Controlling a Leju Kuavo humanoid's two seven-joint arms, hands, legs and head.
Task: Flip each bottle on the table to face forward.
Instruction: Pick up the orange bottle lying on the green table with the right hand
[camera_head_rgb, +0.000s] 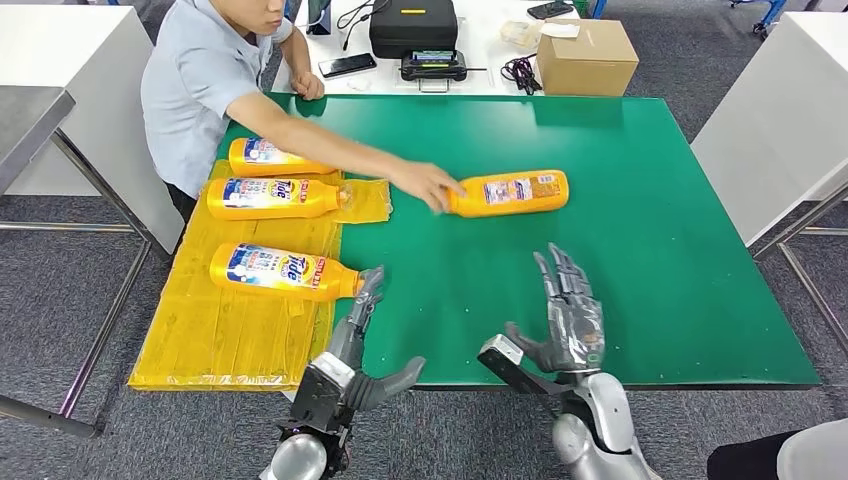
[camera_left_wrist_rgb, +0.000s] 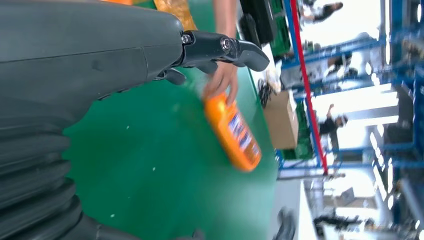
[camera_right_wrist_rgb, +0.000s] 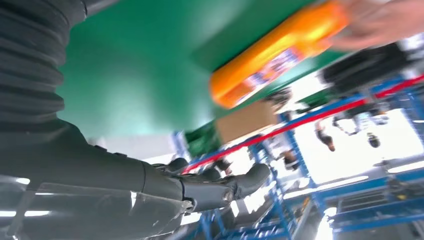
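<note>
Four orange plastic detergent bottles lie on their sides in front of you. Three rest on the yellow plastic sheet (camera_head_rgb: 240, 320) at the left: the far bottle (camera_head_rgb: 275, 157), the middle bottle (camera_head_rgb: 272, 197) and the near bottle (camera_head_rgb: 283, 271). The fourth bottle (camera_head_rgb: 510, 192) lies on the green table mat (camera_head_rgb: 640, 250) mid-table, a person's hand (camera_head_rgb: 425, 184) touching its cap end. Your left hand (camera_head_rgb: 352, 340) and right hand (camera_head_rgb: 565, 315) hover at the near edge, fingers spread, holding nothing.
</note>
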